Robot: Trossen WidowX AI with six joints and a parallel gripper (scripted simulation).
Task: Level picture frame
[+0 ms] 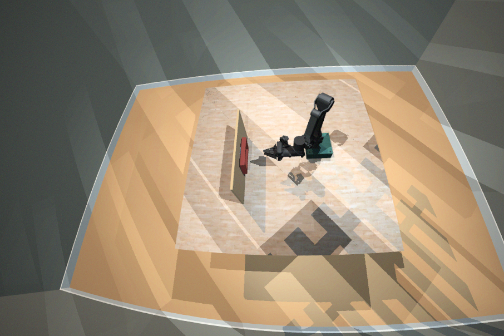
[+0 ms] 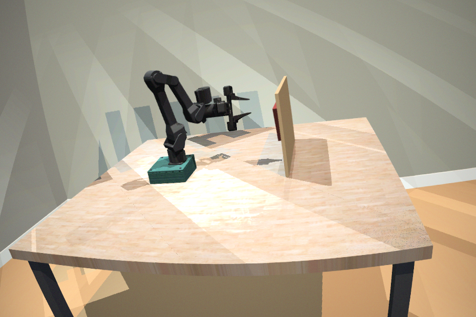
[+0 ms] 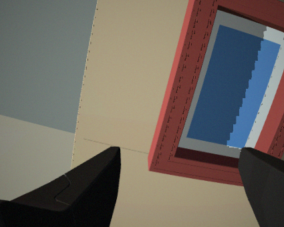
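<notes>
The red picture frame [image 1: 243,158] [image 2: 276,123] [image 3: 178,100] with a blue picture hangs on the tan board. In the wrist view, turned so that up is to the left, its top bar runs roughly along the board's top edge. Any small tilt, and which side is higher, I cannot tell surely. My gripper [image 1: 264,153] [image 2: 249,106] [image 3: 180,157] is open and empty, backed off in front of the frame. Its fingers stand one above the other, near the height of the top bar. Nothing touches the frame. The screw and the notched strip are hidden.
The upright tan board [image 1: 240,122] [image 2: 286,125] [image 3: 131,83] stands on the wooden table [image 1: 211,226] [image 2: 192,221]. The arm stands on a green base [image 1: 323,153] [image 2: 165,177]. An open gap lies between gripper and frame. Hard shadows cross the table and walls.
</notes>
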